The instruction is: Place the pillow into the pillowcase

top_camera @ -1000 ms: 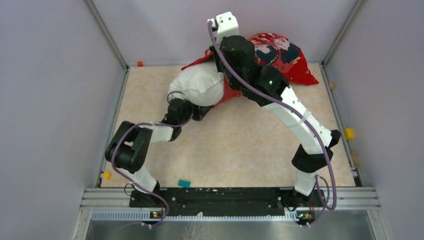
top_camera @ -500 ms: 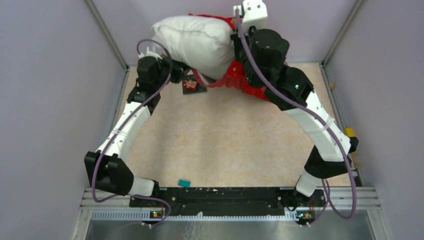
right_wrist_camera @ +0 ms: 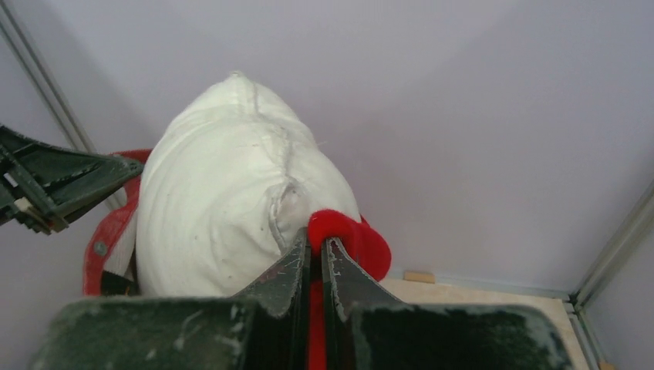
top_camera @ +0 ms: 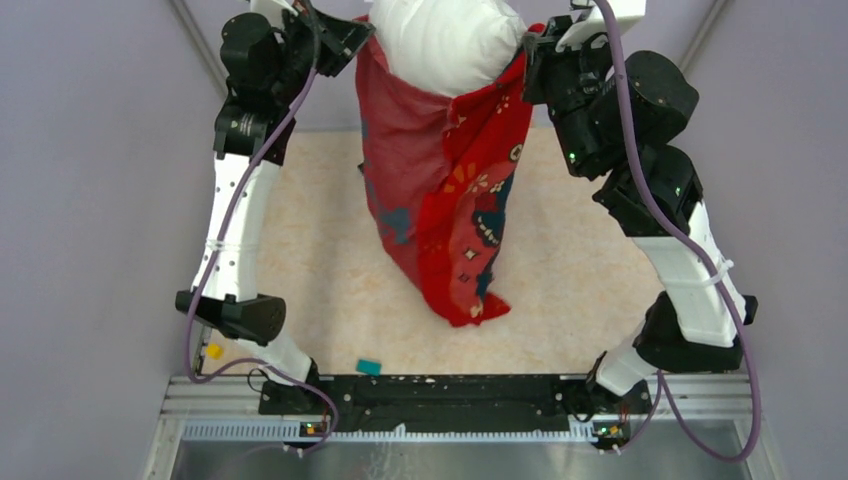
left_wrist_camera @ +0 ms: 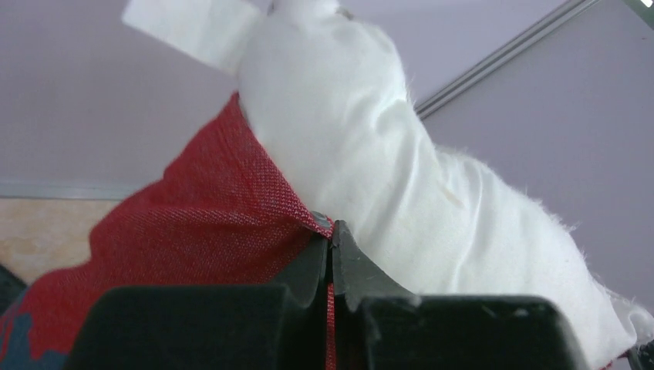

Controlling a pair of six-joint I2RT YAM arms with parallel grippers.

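Left wrist: pillowcase [left_wrist_camera: 208, 223] between fingers [left_wrist_camera: 308, 267].

The left jaws pinch the red edge of the pillowcase [left_wrist_camera: 208, 223], and the white pillow [left_wrist_camera: 370, 154] bulges out right against them.

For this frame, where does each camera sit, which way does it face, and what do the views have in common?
Top external: fixed above and behind the bases, looking down at the table; both arms show, holding the pillowcase up by its mouth.
Left wrist: behind the left pincer, facing the pillow and wall; its shut fingers show.
Right wrist: behind the right pincer, facing the pillow's top; its shut fingers and the left pincer show.
Shared: all three show the white pillow sticking out of the red pillowcase.
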